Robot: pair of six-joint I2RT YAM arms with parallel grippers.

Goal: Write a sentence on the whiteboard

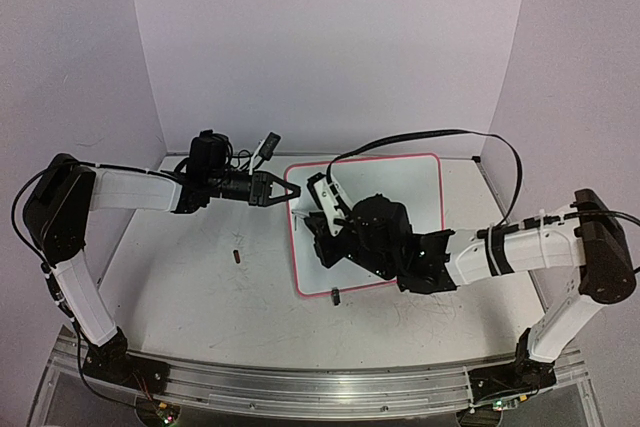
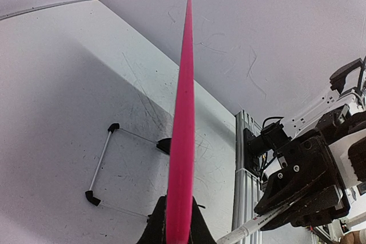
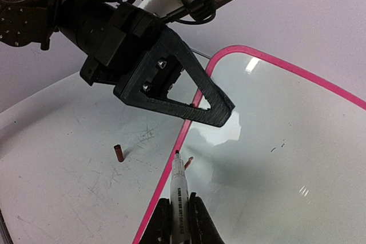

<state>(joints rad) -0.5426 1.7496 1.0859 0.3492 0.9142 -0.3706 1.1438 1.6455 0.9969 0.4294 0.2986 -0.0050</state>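
Note:
The whiteboard point(image 1: 400, 197), white with a pink rim, stands mid-table. My left gripper point(image 1: 285, 190) is shut on its left edge. In the left wrist view the rim point(image 2: 184, 84) runs edge-on between the jaws of the left gripper point(image 2: 176, 197). My right gripper point(image 3: 178, 196) is shut on a white marker point(image 3: 178, 175). The marker's dark tip hovers just inside the board's pink rim point(image 3: 166, 184), below the left gripper's black finger point(image 3: 189, 90). Seen from above, the right gripper point(image 1: 322, 230) hangs over the board's left part. No sentence shows on the board, only tiny dark specks point(image 3: 274, 148).
A small red cap point(image 1: 236, 256) lies on the table left of the board, also in the right wrist view as the red cap point(image 3: 118, 152). A black clip foot point(image 1: 335, 296) sits at the board's near edge. A thin rod with black ends point(image 2: 102, 161) lies beside the rim.

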